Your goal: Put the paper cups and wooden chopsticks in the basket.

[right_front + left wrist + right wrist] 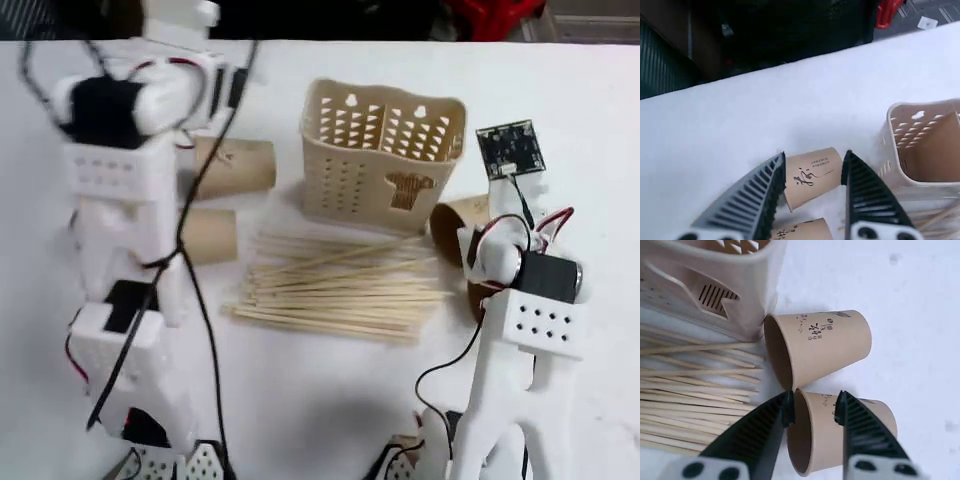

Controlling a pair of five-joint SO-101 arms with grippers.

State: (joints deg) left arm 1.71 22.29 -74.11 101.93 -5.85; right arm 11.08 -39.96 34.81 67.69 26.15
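Observation:
Two paper cups lie on their sides left of the cream basket, a far cup and a near cup. My left gripper is open above the far cup, one dark finger on each side; the near cup shows below. Wooden chopsticks lie piled in front of the basket. Right of the basket lie two more cups. My right gripper is open over the rim of the nearer cup; the other cup lies beside the basket.
The left arm and its cables stand over the table's left side. The right arm covers the near right. Bare white table lies in front of the chopsticks. The table's far edge runs behind the basket.

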